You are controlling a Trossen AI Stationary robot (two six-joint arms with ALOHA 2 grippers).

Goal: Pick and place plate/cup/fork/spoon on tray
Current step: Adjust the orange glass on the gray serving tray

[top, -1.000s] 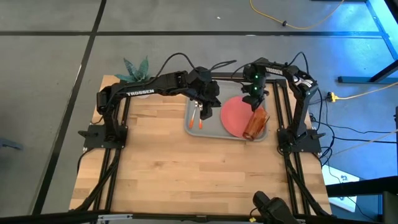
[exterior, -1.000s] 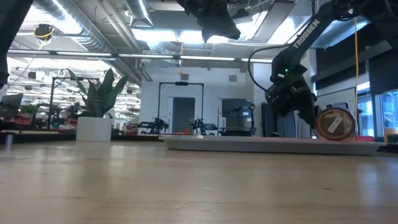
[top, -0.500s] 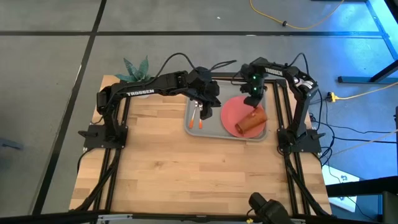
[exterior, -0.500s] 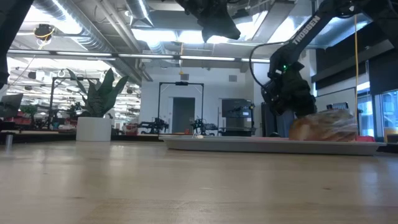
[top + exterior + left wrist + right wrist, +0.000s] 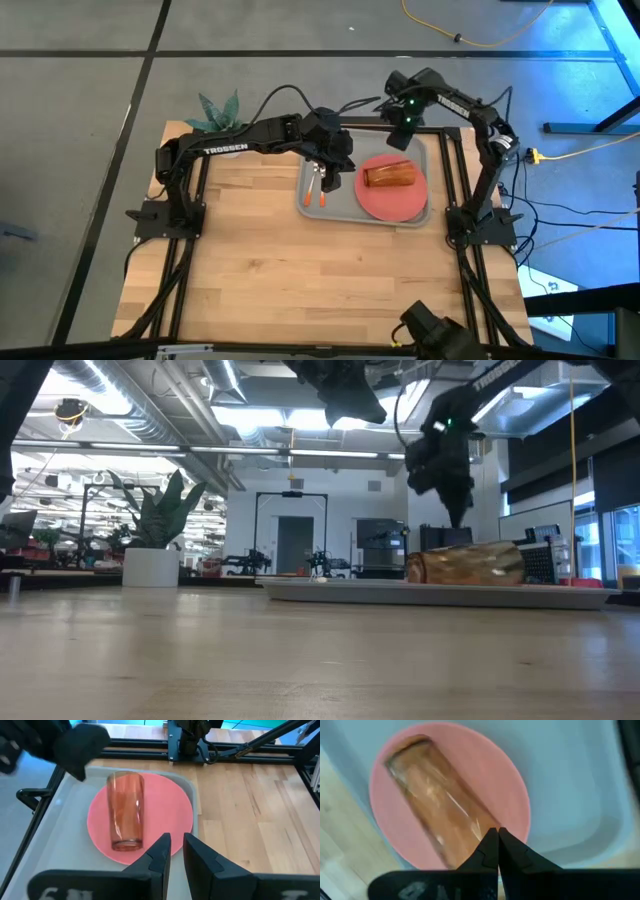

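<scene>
High view: we see the cup (image 5: 390, 176) lying on its side on the plate (image 5: 394, 190) in the tray (image 5: 425, 215); fork (image 5: 313, 186) and spoon (image 5: 324, 192) beside it, so the set looks placed.
Low view: right gripper (image 5: 447, 480) above the cup.
Left wrist: left gripper (image 5: 174, 849) jaws slightly apart, empty.
Right wrist: jaws pressed together, empty.

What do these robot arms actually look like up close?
Both arms are dark, jointed metal links on black frames. The left arm carries white TROSSEN lettering, and black cables loop above it. The right arm has a small green light near its wrist. Each ends in two slim, dark, tapering fingers: left gripper, right gripper.
</scene>
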